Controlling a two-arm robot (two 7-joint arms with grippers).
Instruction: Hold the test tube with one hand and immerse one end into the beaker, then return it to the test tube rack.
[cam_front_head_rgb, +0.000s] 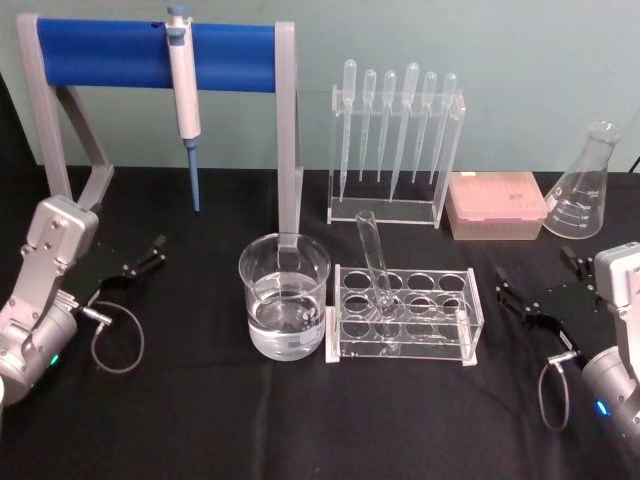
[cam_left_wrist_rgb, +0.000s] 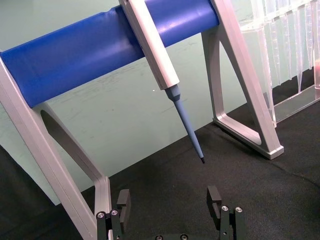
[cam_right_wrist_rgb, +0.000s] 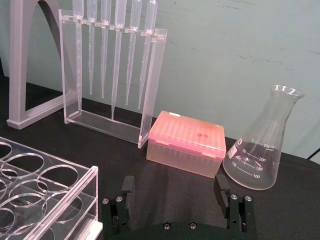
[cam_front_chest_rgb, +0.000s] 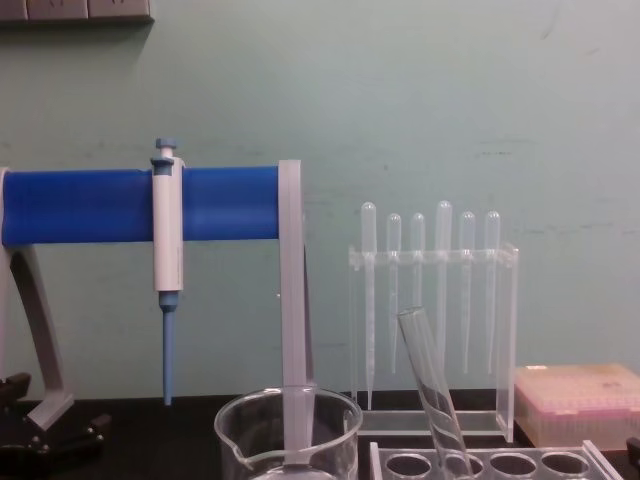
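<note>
The test tube (cam_front_head_rgb: 371, 250) is a clear glass tube leaning in a hole of the clear rack (cam_front_head_rgb: 404, 316) at the table's middle; the chest view shows the test tube (cam_front_chest_rgb: 430, 385) tilting left. Just left of the rack stands the beaker (cam_front_head_rgb: 284, 297), about half full of clear liquid, and the chest view has the beaker (cam_front_chest_rgb: 290, 432) at its lower edge. My left gripper (cam_front_head_rgb: 150, 255) rests open at the left side of the table, well away from the beaker. My right gripper (cam_front_head_rgb: 538, 280) is open to the right of the rack. Nothing sits between the fingers (cam_left_wrist_rgb: 123, 202) of the left gripper or the fingers (cam_right_wrist_rgb: 221, 187) of the right one.
A white-and-blue pipettor (cam_front_head_rgb: 184, 95) hangs on a blue-bar stand (cam_front_head_rgb: 110, 55) at the back left. Behind the rack is a pipette stand (cam_front_head_rgb: 396, 150), with a pink tip box (cam_front_head_rgb: 496, 205) and a conical flask (cam_front_head_rgb: 588, 185) to its right. Black cloth covers the table.
</note>
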